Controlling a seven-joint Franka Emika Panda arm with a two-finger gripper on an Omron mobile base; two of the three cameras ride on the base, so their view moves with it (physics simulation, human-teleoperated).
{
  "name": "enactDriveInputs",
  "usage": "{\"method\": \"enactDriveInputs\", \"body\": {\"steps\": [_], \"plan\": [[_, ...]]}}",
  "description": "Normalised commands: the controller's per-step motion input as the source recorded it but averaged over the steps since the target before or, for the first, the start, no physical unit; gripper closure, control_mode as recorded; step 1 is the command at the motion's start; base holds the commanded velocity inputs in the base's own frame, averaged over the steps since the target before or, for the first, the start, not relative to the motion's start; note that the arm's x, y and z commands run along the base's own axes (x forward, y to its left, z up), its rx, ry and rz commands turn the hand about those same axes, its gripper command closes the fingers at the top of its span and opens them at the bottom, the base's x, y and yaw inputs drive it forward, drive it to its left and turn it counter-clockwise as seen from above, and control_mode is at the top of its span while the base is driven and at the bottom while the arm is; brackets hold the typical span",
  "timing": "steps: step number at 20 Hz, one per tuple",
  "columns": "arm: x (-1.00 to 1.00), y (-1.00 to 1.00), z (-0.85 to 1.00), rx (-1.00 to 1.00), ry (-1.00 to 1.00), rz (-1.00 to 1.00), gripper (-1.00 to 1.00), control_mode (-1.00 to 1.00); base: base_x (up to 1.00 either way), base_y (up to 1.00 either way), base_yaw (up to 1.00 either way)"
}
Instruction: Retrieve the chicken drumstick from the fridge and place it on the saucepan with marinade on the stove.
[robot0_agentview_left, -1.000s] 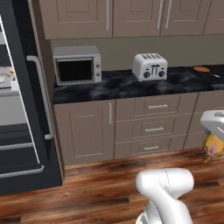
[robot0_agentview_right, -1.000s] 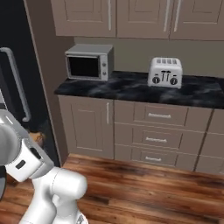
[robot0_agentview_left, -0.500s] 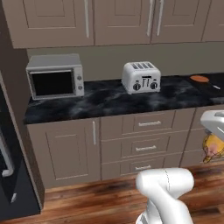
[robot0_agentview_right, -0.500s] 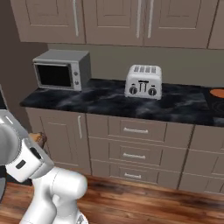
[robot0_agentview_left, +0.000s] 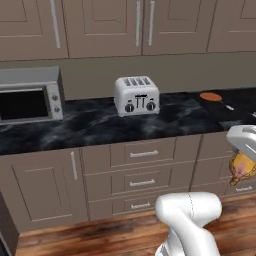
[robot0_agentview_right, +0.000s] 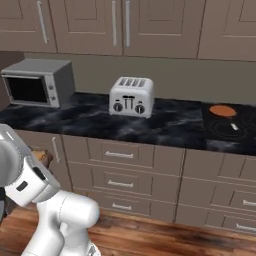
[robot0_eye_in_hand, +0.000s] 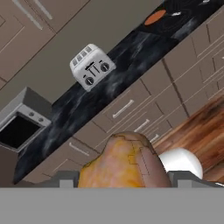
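The gripper (robot0_eye_in_hand: 124, 186) is clamped on the chicken drumstick (robot0_eye_in_hand: 124, 162), carried low in front of the counter's drawers. It looks light and firm but lumpy and probably greasy, so a hold across its thick middle suits it best. Beyond it, on the counter, stands the toaster (robot0_agentview_left: 136, 95). Farther right of the toaster, the saucepan with marinade (robot0_agentview_right: 222, 111) sits on the stove (robot0_agentview_right: 235, 130).

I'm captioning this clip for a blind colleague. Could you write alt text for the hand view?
A golden-brown chicken drumstick sits close up in the robot's tool. Beyond it, tilted, a black counter carries a microwave, a white toaster and, at its far end, the saucepan with marinade on the stove.
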Motion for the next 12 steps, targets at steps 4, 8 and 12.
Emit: {"method": "enactDriveInputs", "body": {"steps": [4, 8, 12], "plan": [[0.00, 0.00, 0.00, 0.00, 0.00, 0.00, 1.00, 1.00, 0.00, -1.00, 0.00], [0.00, 0.00, 0.00, 0.00, 0.00, 0.00, 1.00, 1.00, 0.00, -1.00, 0.00], [0.00, 0.00, 0.00, 0.00, 0.00, 0.00, 1.00, 1.00, 0.11, -0.94, 0.00]]}}
